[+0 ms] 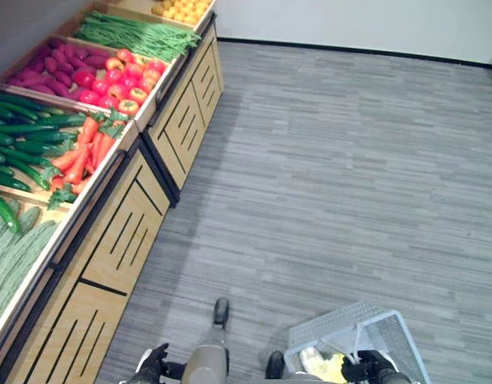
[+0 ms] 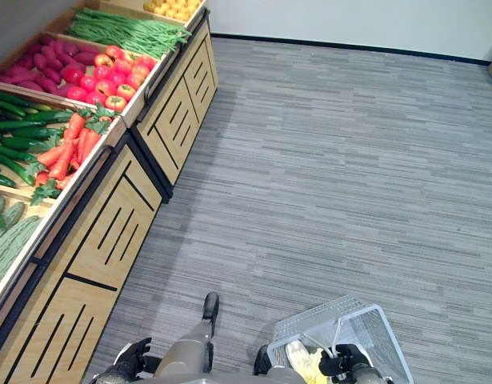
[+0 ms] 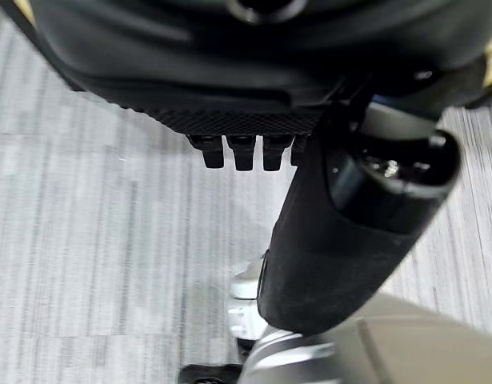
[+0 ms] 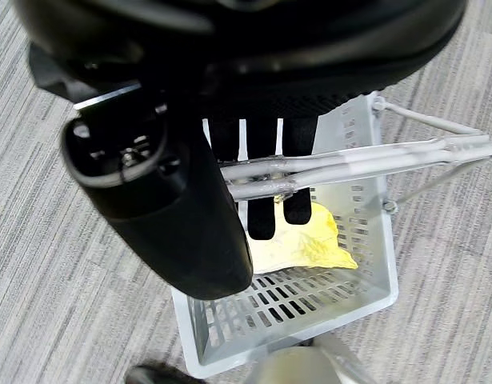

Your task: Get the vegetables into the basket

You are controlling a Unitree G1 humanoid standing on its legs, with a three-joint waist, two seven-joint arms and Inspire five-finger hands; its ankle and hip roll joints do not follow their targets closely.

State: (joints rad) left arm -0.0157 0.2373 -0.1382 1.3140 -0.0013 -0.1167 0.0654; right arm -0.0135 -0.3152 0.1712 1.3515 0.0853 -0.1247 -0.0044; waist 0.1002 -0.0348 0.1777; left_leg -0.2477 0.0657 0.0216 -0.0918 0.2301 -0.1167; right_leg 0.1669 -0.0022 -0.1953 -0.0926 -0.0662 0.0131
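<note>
A pale grey plastic basket [image 1: 390, 328] hangs low at my right side over the floor. My right hand [image 4: 270, 184] is shut on its two wire handles [image 4: 374, 156], which are drawn together. A yellow-green leafy vegetable [image 4: 310, 240] lies in the basket. My left hand [image 1: 154, 362] hangs at my left side beside the shelf front, fingers [image 3: 238, 152] relaxed and holding nothing. The wooden produce shelf [image 1: 126, 216] on my left carries carrots [image 1: 86, 152], cucumbers [image 1: 22, 132], red tomatoes [image 1: 126, 76] and green beans [image 1: 134, 34].
Further bins hold purple-red roots [image 1: 58, 64], yellow fruit [image 1: 182, 10] and long pale green gourds [image 1: 14, 256]. Grey plank floor [image 1: 334, 160] stretches ahead and right to a white wall [image 1: 350, 20]. The shelf's slatted cabinet fronts run along my left.
</note>
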